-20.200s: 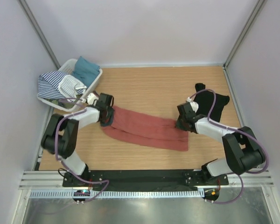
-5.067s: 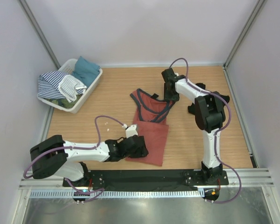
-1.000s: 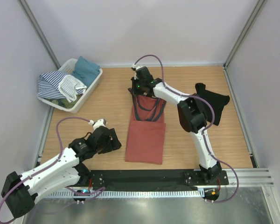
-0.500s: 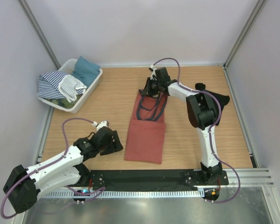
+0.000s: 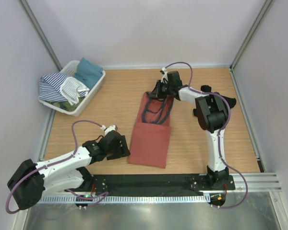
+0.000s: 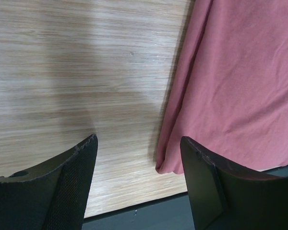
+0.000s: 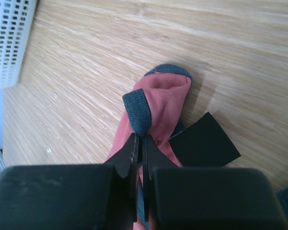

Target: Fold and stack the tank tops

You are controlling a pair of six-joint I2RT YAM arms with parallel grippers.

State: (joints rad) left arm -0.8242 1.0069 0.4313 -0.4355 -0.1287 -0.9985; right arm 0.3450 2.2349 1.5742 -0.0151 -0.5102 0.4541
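Near edge: left pincer (image 6: 139, 143) hangs low over the worktop (image 5: 110, 100), jaws spread, holding nothing. It sits just beside the near left hem corner of the rust-red tank top (image 5: 151, 139) (likely lined up to take that corner for the next fold). The top lies as a long narrow strip mid-worktop, hem toward the arms and straps away. By the look of it, it is already folded lengthwise.

Farther out, right pincer (image 7: 139, 139) is pressed together on a navy-edged strap (image 7: 137, 112) at the strip's far end, and the strap loop is bunched up a little off the wood. Judged reason: tugging the strap end straight so the strip lies flat before it is folded over.

Black tank top (image 5: 221, 108) sits crumpled at far right, apart from the red one, not yet folded. White basket (image 5: 89, 98) with other clothes is at far left, not involved. Stack not started.
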